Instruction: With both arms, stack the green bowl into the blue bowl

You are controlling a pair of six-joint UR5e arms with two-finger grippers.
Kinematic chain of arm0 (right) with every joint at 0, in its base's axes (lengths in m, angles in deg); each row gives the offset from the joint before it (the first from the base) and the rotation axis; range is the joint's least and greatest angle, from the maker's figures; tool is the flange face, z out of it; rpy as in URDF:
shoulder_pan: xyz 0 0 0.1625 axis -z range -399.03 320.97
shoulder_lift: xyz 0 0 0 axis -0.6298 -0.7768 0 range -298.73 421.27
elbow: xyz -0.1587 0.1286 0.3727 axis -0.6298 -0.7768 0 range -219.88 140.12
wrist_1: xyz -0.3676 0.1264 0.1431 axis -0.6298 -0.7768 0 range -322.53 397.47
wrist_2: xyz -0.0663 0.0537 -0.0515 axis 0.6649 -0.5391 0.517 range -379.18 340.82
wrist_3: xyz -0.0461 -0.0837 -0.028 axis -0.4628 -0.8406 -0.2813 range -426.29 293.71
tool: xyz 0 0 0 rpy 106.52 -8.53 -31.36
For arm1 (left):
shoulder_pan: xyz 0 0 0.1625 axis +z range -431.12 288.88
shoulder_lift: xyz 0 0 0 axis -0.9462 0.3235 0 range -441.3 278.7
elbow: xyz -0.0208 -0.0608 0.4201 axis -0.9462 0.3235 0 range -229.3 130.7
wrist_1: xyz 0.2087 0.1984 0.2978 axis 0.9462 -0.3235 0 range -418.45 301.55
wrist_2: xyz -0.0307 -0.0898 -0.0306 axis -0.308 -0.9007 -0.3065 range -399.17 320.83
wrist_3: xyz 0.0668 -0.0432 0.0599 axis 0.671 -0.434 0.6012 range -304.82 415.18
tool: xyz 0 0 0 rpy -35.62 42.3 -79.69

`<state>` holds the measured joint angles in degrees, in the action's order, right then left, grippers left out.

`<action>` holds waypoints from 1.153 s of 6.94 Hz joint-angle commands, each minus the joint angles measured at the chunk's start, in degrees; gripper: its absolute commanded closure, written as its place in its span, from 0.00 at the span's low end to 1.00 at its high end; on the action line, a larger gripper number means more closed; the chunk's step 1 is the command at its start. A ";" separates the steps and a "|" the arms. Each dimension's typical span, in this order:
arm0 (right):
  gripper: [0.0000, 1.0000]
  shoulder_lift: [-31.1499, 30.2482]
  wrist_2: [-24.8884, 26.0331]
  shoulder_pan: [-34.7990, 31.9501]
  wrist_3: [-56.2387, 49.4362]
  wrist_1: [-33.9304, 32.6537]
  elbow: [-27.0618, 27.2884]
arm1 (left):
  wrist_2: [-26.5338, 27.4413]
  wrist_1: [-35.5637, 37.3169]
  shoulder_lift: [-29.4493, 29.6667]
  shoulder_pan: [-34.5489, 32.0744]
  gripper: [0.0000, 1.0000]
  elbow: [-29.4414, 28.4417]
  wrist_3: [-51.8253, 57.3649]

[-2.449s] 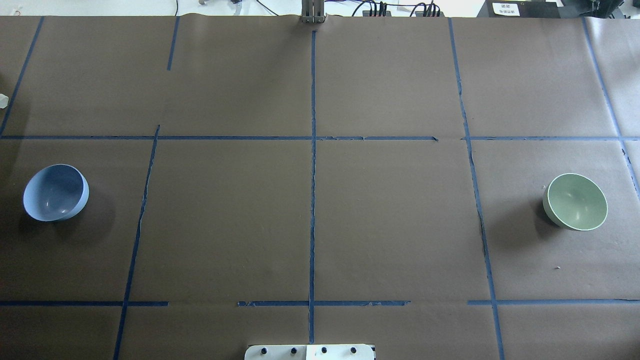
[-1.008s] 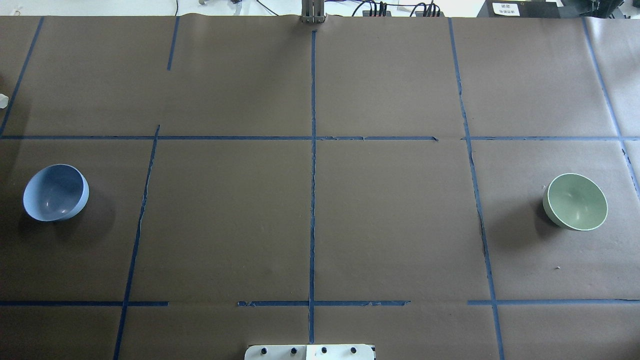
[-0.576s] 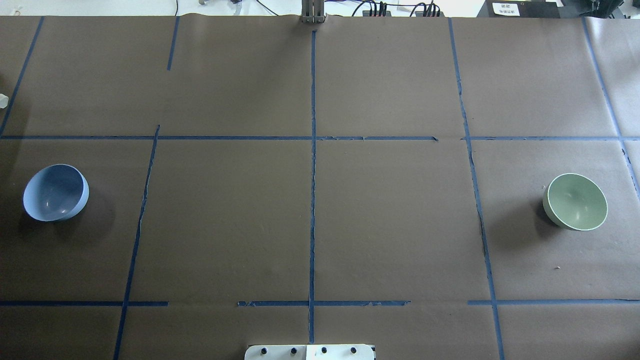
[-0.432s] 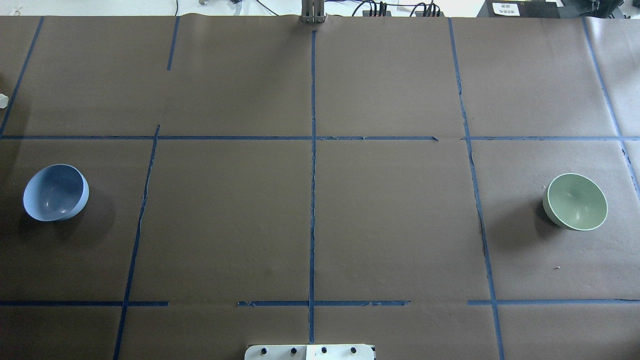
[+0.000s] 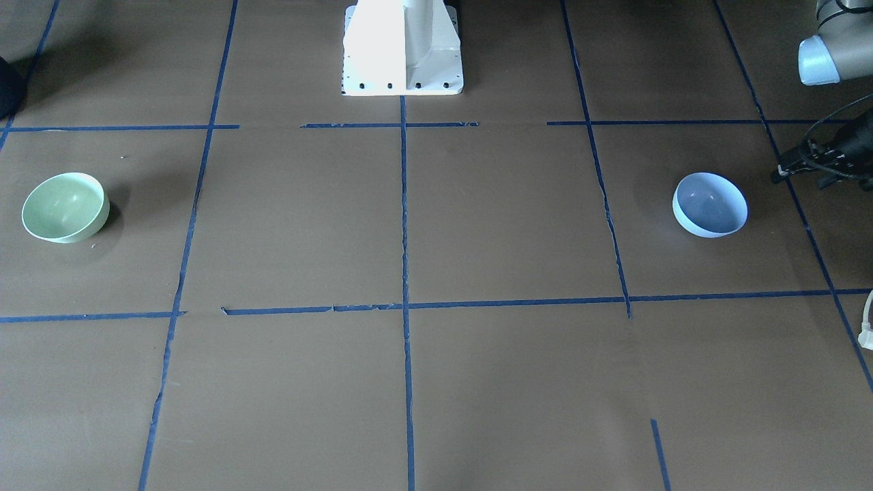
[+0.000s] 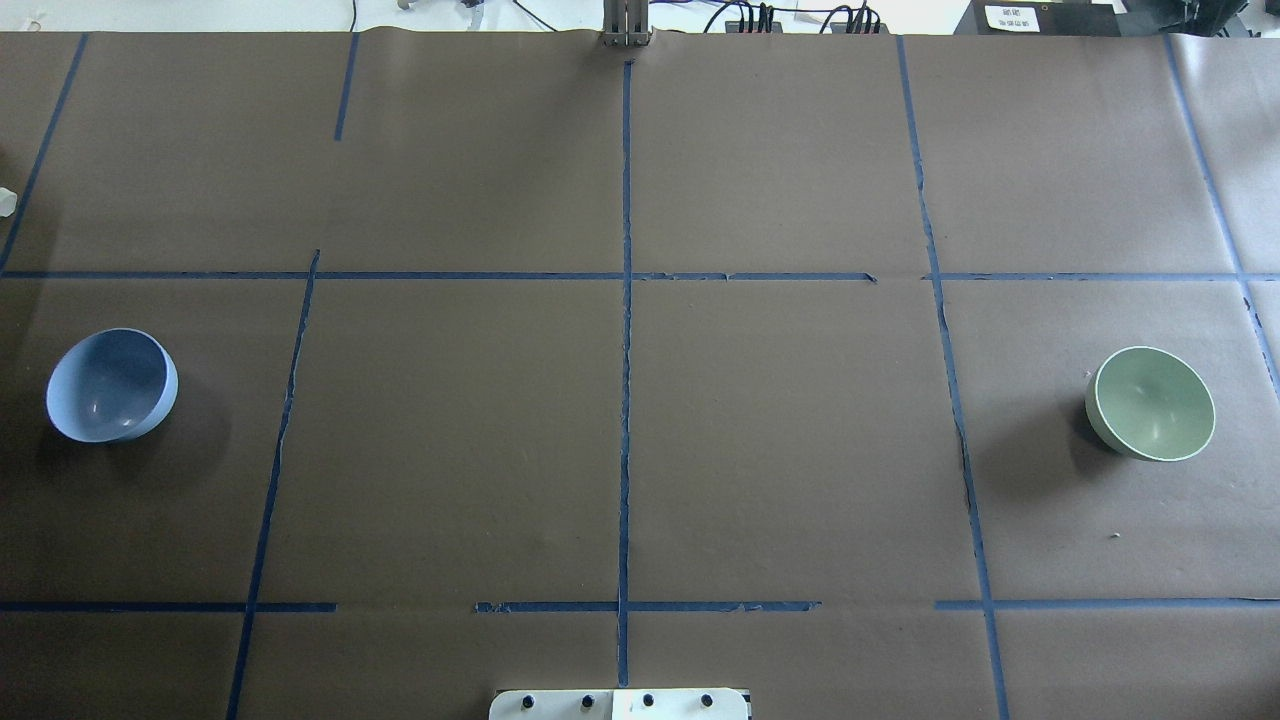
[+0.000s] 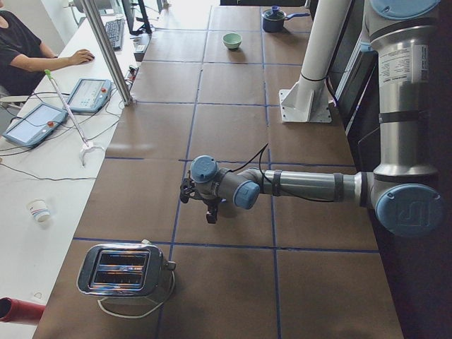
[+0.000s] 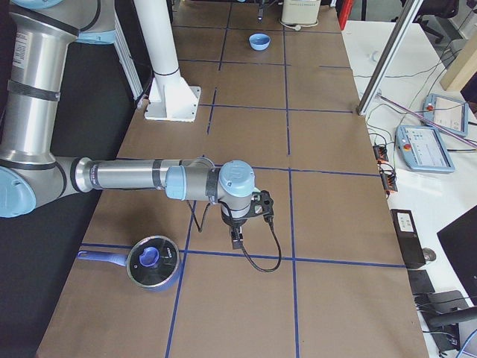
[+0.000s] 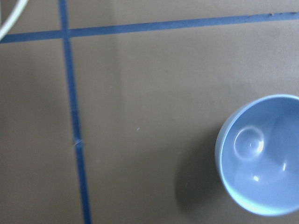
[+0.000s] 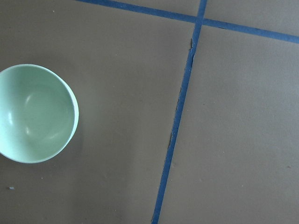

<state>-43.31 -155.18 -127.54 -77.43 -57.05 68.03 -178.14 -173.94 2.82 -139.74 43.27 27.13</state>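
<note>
The blue bowl (image 6: 110,385) stands upright at the table's left end, also in the front view (image 5: 709,204) and the left wrist view (image 9: 261,154). The green bowl (image 6: 1150,403) stands upright at the right end, also in the front view (image 5: 65,207) and the right wrist view (image 10: 35,113). My left gripper (image 7: 210,212) hangs above the table near the blue bowl, off to its side. My right gripper (image 8: 238,237) hangs above the table near the green bowl. Neither touches a bowl. Both grippers are open.
A toaster (image 7: 123,272) stands beyond the blue bowl at the left end. A blue lidded pot (image 8: 153,262) stands beyond the green bowl at the right end. The white pedestal base (image 5: 402,48) is at the near middle edge. Blue tape lines grid the brown table cover (image 6: 620,400).
</note>
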 commanded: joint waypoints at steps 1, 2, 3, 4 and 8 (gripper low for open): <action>0.00 0.00 -0.06 0.00 -0.02 -0.05 -0.06 | 0.02 -5.98 3.49 4.71 0.00 -4.93 -9.64; 0.00 0.00 -0.15 0.00 -0.02 -0.05 -0.15 | 0.01 -5.89 4.03 5.85 0.00 -5.64 -9.66; 0.00 0.00 -0.93 0.00 -0.02 -0.05 -0.15 | 0.01 -5.98 4.12 6.65 0.10 -6.08 -9.66; 0.00 0.00 -0.94 0.09 -0.02 -0.05 -0.24 | 0.01 -5.89 4.47 7.00 0.51 -6.09 -9.66; 0.00 0.09 -1.03 0.18 -0.02 0.04 -0.15 | -0.60 -5.71 8.49 7.27 1.00 -6.09 -14.97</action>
<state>-43.30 -156.20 -127.38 -77.45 -57.02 67.84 -178.47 -179.68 9.23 -132.50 36.94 15.81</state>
